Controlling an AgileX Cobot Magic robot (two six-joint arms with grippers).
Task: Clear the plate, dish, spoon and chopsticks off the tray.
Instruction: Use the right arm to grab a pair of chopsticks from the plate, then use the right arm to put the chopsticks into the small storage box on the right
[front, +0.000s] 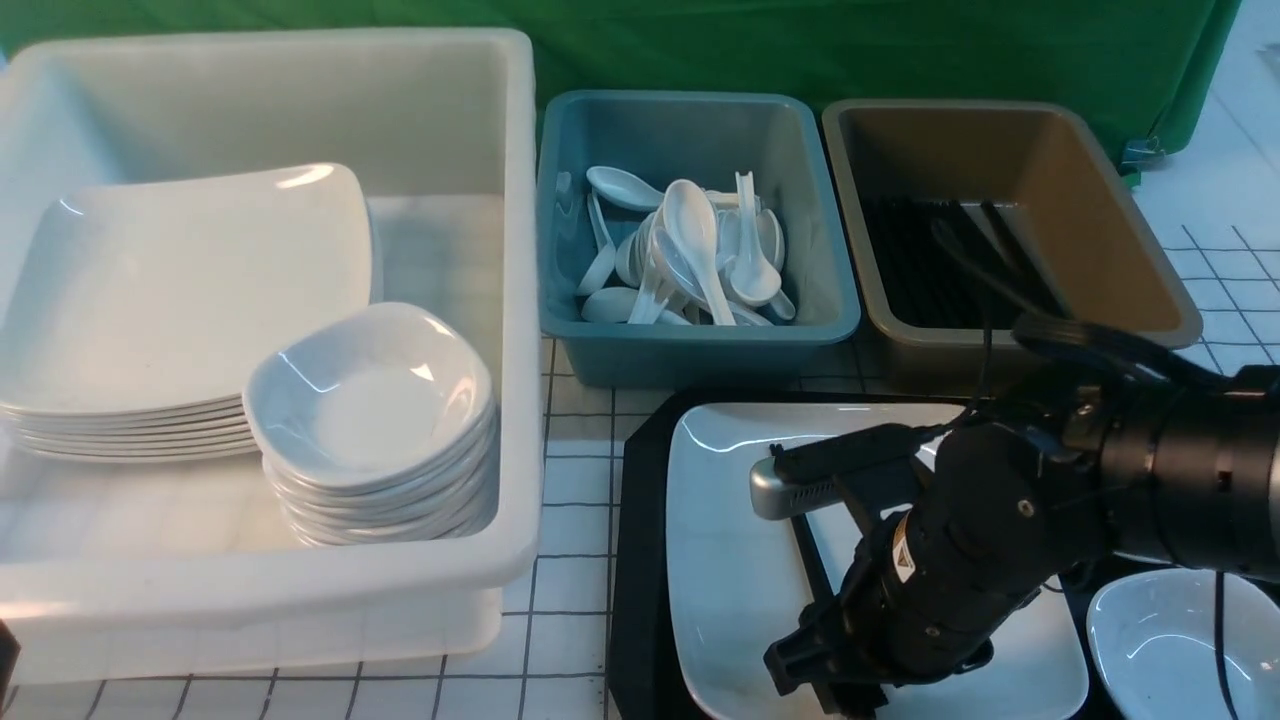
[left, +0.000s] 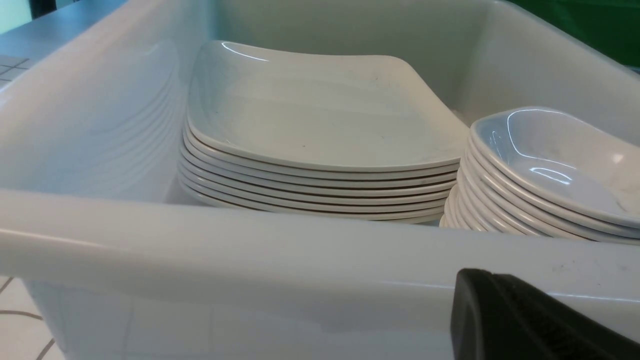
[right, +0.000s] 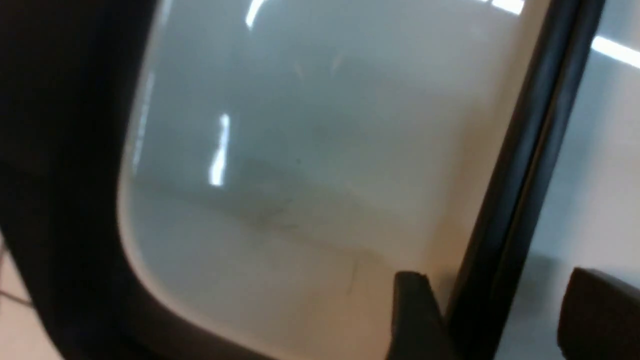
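On the plate (front: 730, 560), the chopsticks (right: 520, 165) run front-to-back, straddled by the right hand (right: 496, 300).

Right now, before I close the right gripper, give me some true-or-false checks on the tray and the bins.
The chopsticks lie across the plate on the tray. True.
The right gripper is shut on the chopsticks. False: it is open, a finger on either side of them.
The teal bin holds white spoons. True.
The brown bin is empty. False: other chopsticks lie in it.
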